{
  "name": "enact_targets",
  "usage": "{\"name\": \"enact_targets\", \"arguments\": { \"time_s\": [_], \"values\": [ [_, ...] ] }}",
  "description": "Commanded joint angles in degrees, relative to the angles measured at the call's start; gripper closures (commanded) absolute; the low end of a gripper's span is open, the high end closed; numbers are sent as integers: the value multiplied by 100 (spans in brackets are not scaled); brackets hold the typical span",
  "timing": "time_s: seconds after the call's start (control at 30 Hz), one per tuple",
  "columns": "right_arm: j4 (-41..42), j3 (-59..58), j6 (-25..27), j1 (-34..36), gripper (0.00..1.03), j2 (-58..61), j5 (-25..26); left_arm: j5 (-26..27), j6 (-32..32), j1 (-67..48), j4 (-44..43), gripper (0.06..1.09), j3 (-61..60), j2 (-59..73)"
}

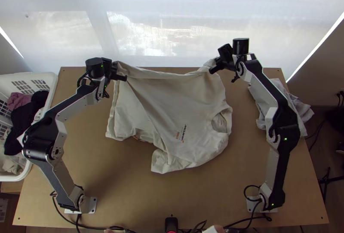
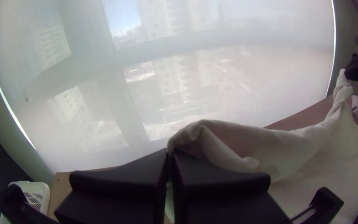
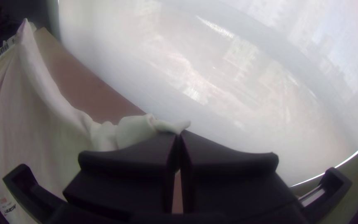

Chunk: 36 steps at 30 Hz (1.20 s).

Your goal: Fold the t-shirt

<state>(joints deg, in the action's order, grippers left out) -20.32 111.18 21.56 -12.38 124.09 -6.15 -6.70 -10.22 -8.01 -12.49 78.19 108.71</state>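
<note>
A light wooden table (image 1: 129,198) stands before a window with a pale translucent blind (image 1: 142,31). The left claw (image 1: 120,75) is closed, its two fingers pressed together at the tips, gripping an edge of the cream t-shirt (image 1: 180,117) near the table's far left. The right claw (image 1: 216,66) is likewise closed, with a small pinch of the same shirt between its fingertips. The shirt's far edge is stretched between the two claws and raised; the remainder slopes down onto the middle of the table, creased and partly folded over, collar (image 1: 220,122) towards the right side, printed chest facing up. Container noted: one white slatted laundry basket (image 1: 52,82) beside the table's left edge, holding mauve cloth (image 1: 18,99), black cloth (image 1: 21,123) and pale cloth (image 1: 10,164). A grey-white cloth pile (image 1: 261,104) lies at the table's right, partly behind the right arm.
</note>
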Motion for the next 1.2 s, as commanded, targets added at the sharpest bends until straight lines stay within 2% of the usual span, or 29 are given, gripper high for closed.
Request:
{"name": "enact_targets", "arguments": {
  "time_s": [0.0, 0.1, 0.13, 0.17, 0.27, 0.3, 0.33, 0.4, 0.5, 0.7, 0.87, 1.03, 1.17],
  "values": [
    [1, 783, -64, -115, 100, 783, 299, -174, 37, 124, -157, 105, 583, 854],
    [1, 959, -223, -133, 98, 976, 343, -174, 11, 80, -104, 105, 750, 1100],
    [1, 967, -275, -150, 91, 994, 360, -165, 11, 45, -52, 102, 785, 1135],
    [1, 959, -293, -168, 82, 994, 378, -165, 37, 19, 10, 93, 794, 1135],
    [-7, 888, -390, -212, 35, 959, 387, -77, 178, -104, 564, 55, 776, 986],
    [-25, 871, -390, -212, 16, 933, 387, -16, 213, -131, 783, 45, 759, 889],
    [-60, 818, -390, -212, 3, 862, 378, 55, 301, -148, 968, 37, 697, 766],
    [-69, 651, -425, -203, 4, 651, 378, 292, 389, -157, 1399, 22, 583, 450],
    [-78, 299, -565, -159, 4, 177, 378, 731, 503, -131, 2198, 13, 416, -280],
    [-456, -711, -583, -150, 4, -1115, 369, 1373, 547, 133, 3983, 13, -138, -2081],
    [-869, -1537, -548, -168, 4, -2267, 369, 1619, 257, 520, 6224, 13, -261, -3013],
    [-1106, -1959, -565, 8, 4, -3049, 360, 1619, -209, 696, 6505, 13, -1140, -3883],
    [-1212, -2003, -504, 34, 4, -3154, 352, 1610, -235, 704, 6496, 13, -1553, -3998]
  ]
}}
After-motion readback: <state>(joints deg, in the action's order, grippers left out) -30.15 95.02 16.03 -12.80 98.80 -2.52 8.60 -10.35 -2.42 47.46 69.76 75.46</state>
